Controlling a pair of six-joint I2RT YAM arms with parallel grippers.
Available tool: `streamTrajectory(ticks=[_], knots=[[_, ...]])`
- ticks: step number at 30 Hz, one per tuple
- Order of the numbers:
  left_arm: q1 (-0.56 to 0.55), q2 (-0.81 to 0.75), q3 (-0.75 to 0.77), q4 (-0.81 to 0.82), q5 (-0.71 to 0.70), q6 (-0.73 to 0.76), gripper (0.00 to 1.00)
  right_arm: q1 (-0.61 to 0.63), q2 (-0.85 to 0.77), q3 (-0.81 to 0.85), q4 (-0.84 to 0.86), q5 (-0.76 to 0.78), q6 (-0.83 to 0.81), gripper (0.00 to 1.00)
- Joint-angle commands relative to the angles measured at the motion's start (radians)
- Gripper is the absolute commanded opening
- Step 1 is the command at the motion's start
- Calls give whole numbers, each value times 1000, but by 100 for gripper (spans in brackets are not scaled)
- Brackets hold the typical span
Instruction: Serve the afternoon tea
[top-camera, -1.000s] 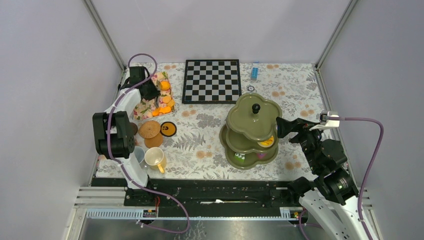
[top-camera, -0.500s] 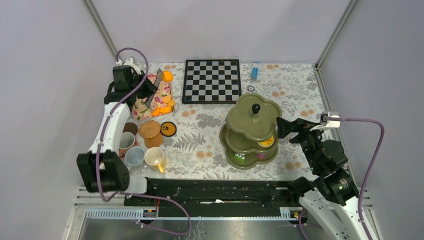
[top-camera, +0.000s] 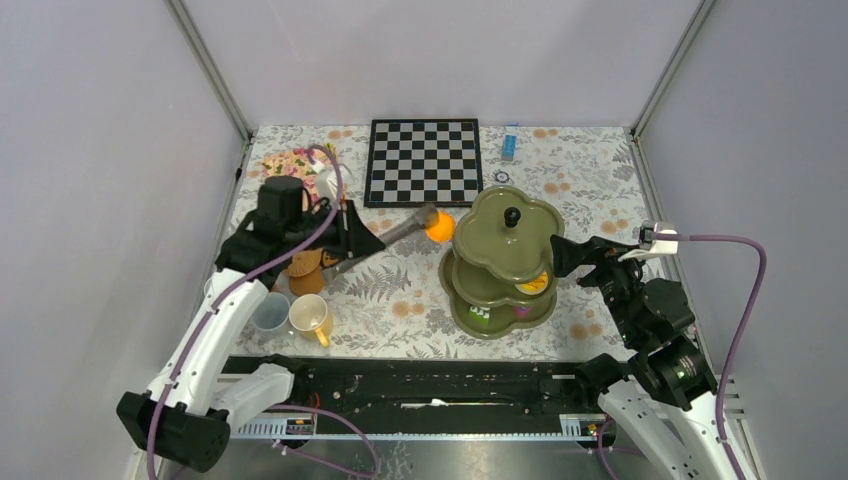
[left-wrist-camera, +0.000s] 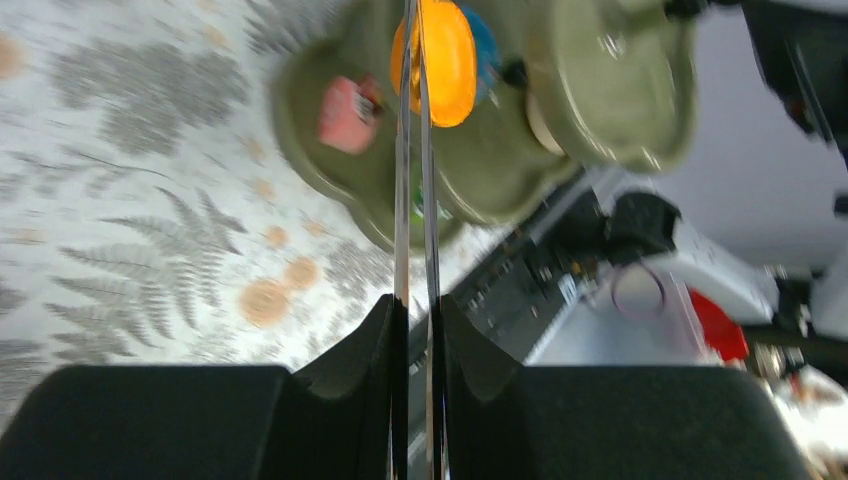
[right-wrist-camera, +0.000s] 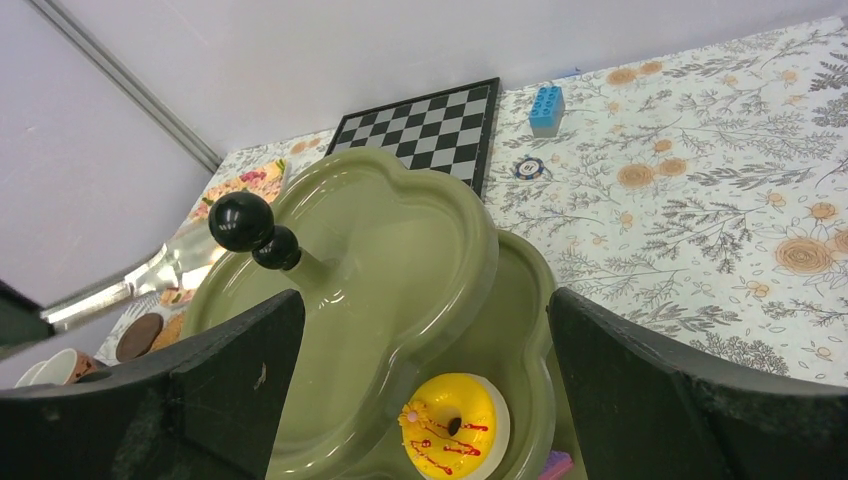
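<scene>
Top external: left hand (top-camera: 350, 240) was over the floral tray (top-camera: 290, 160) a second ago. It has now swung across the bench (top-camera: 400, 290) and is pressed together on the tongs (top-camera: 395, 235). The tongs pinch one orange biscuit (top-camera: 438, 226), which sits in the air at the left edge of the olive-green stand (top-camera: 490, 255), about level with the top tier. My read: pick is done, transfer nearly done, only the placement on a tier is left.

Right hand (top-camera: 562, 256) hasn't moved. It's spread wide at the stand's right side, with the tiers between its fingers. I can't tell if it touches them.

Counts from what I see:
- Stand: 1, three tiers, black knob (top-camera: 511, 215). Top tier is bare.
- Orange biscuit: 1, in the tongs. I can't see any more on the tray because the arm covers most of it.
- Yellow doughnut (right-wrist-camera: 450, 425): 1, on the middle tier.
- Bottom tier: 1 green piece (top-camera: 480, 315) and 1 pink sweet (left-wrist-camera: 345, 110).
- Mugs: 2 clear at near left, cream-yellow mug (top-camera: 310, 316) and pale blue mug (top-camera: 270, 312). Any others are behind my left arm.
- Coasters: 3 partly visible, wicker coaster (top-camera: 297, 264), brown coaster (top-camera: 308, 283) and black-and-orange face coaster.
- Chessboard (top-camera: 423, 160): 1.
- Blue brick (top-camera: 510, 142): 1.
</scene>
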Motion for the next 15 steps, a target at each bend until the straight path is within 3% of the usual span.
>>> streamTrajectory(ticks=[1, 8, 15], knots=[[-129, -22, -6, -53, 66, 0, 14, 5, 8, 9, 55, -12, 16, 98], [-247, 11, 0, -51, 67, -3, 14, 5, -5, 8, 55, -3, 13, 98], [-357, 66, -19, 73, 29, -67, 14, 5, -12, 5, 53, -3, 16, 98]])
